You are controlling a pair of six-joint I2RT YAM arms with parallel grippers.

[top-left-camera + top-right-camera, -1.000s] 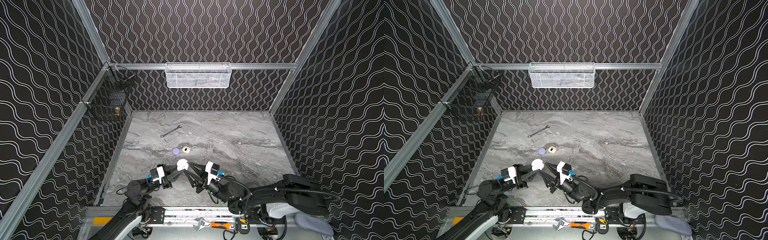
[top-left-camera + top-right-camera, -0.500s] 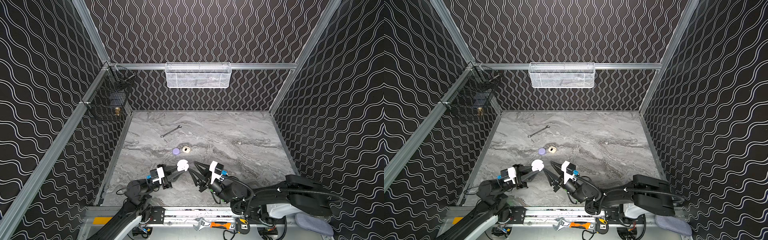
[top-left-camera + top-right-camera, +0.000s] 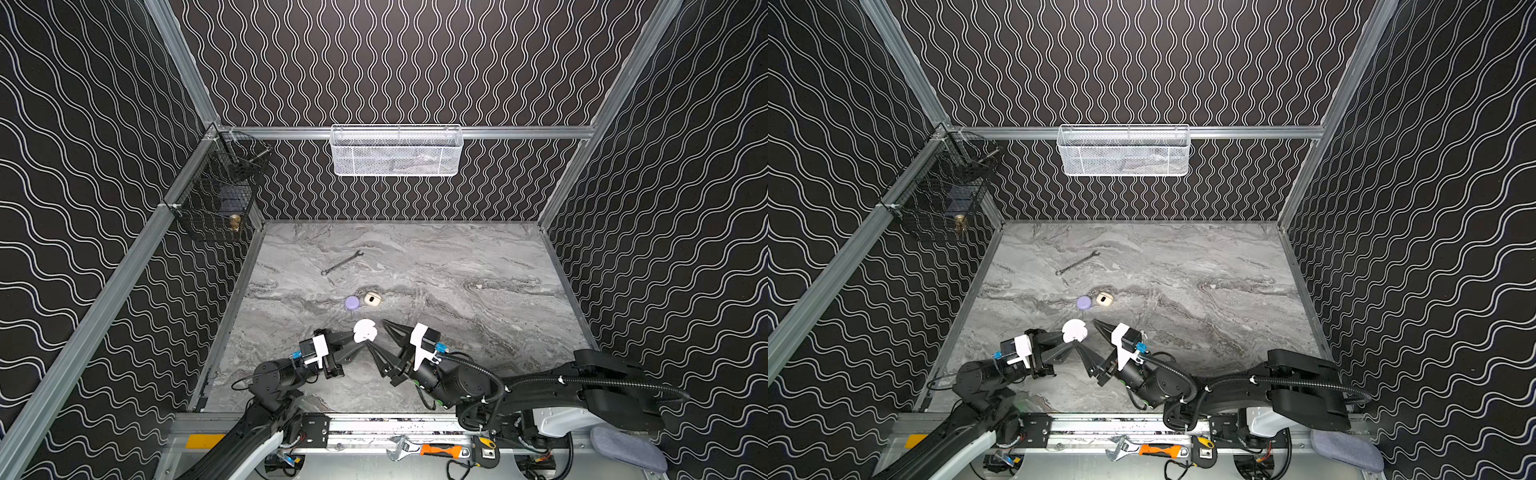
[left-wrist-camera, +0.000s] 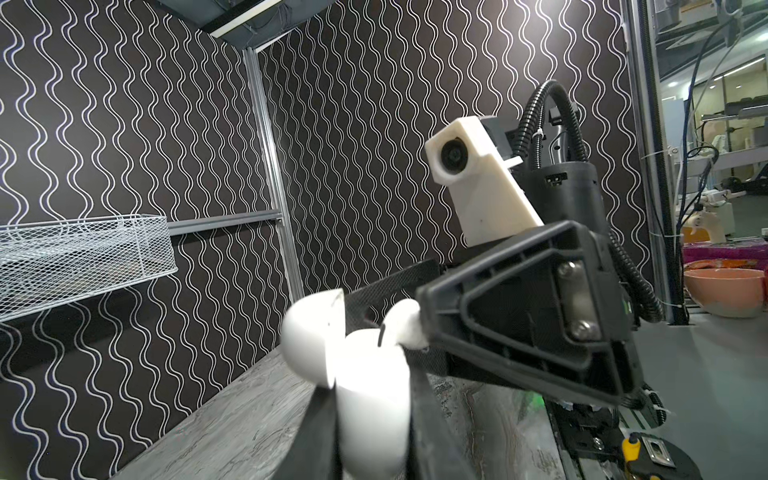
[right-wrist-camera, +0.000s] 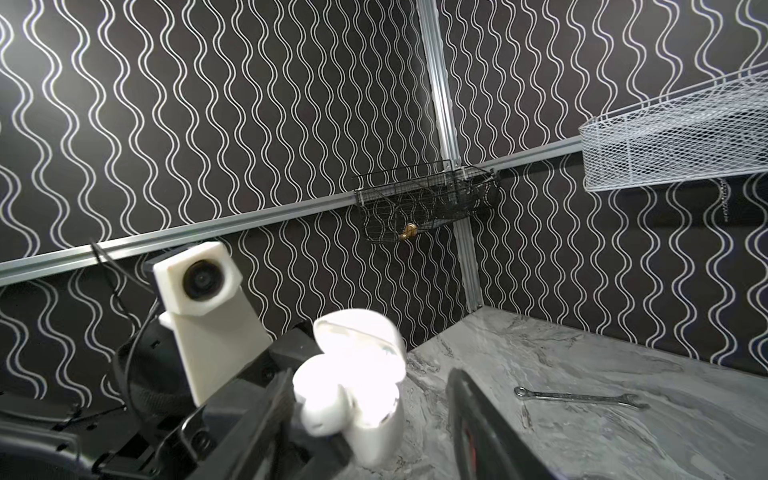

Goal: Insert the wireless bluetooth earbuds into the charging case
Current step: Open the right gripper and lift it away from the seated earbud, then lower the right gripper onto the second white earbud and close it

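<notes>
A white charging case (image 3: 364, 330) (image 3: 1074, 330) hangs above the front of the table with its lid open, and my left gripper (image 3: 360, 340) (image 4: 370, 419) is shut on its body (image 4: 370, 395). One white earbud (image 5: 328, 409) (image 4: 405, 328) lies at the case's open mouth and leans on one finger (image 5: 274, 411) of my right gripper. How deep it sits I cannot tell. My right gripper (image 3: 376, 333) (image 3: 1086, 332) (image 5: 370, 376) stands open around the case's top and grips nothing.
A lilac case (image 3: 352, 303) and a closed beige case (image 3: 372, 299) lie on the marble table (image 3: 457, 257) just behind the grippers. A wrench (image 3: 341, 263) lies farther back. A white mesh basket (image 3: 395, 151) and a black wire basket (image 3: 220, 195) hang on the walls.
My right gripper's jaws have spread apart and the gripper has drawn back a little to the right. The earbud stays at the case's mouth. The left gripper has held still.
</notes>
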